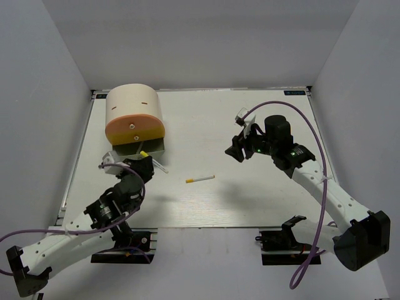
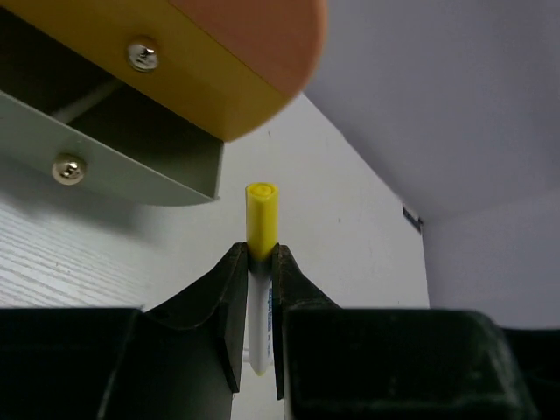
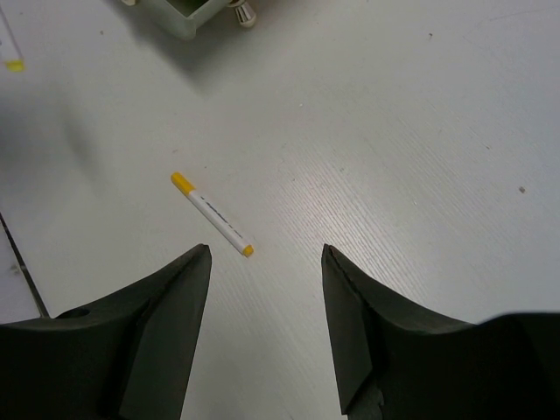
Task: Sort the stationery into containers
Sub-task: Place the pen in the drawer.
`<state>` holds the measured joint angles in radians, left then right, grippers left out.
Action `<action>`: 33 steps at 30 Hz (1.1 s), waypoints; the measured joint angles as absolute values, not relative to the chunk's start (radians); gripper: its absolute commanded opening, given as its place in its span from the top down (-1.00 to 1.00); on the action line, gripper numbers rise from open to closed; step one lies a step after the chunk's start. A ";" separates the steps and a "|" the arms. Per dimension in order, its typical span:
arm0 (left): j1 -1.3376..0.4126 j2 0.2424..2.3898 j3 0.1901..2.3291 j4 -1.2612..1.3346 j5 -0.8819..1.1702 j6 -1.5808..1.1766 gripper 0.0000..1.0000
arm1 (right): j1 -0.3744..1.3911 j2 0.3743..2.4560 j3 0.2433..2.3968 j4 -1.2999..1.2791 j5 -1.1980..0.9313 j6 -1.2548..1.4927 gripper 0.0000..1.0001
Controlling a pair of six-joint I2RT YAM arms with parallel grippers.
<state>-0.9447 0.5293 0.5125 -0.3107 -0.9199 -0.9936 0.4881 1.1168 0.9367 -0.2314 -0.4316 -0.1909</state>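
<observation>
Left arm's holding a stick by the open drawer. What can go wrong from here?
1. The left gripper pinches the yellow-tipped stick near one end; it may pivot or slip.
2. Its tip sits over the open drawer's front edge, below the organiser's face; released here, it probably lands outside.
3. The second stick lies loose on the table; the open right gripper could roll it away.

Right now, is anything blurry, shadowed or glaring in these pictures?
Left wrist view: the container looms close, its open drawer shadowed inside, the yellow-tipped pen crisp. Top view: even light, only soft shadows on the table. Right wrist view: sharp, no glare.
</observation>
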 measured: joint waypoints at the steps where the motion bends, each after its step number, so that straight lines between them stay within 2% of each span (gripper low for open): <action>1: -0.945 0.507 0.487 -0.298 -0.958 -1.037 1.00 | 0.488 1.117 0.937 -0.231 -0.434 -0.191 -0.20; 7: -0.944 0.517 0.397 -0.196 -1.160 -1.221 1.00 | 0.486 1.114 0.936 -0.231 -0.445 -0.191 -0.20; 16: -0.938 0.752 0.399 -0.013 -1.377 -1.322 1.00 | 0.486 1.112 0.936 -0.231 -0.450 -0.191 -0.20; 33: -0.769 1.045 0.476 0.154 -1.437 -1.378 1.00 | 0.486 1.101 0.936 -0.232 -0.456 -0.191 -0.20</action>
<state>-0.7692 1.0454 0.4759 0.1543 -1.4372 -1.3785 0.4862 1.1007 0.9363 -0.2317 -0.4557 -0.1909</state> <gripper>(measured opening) 0.245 0.596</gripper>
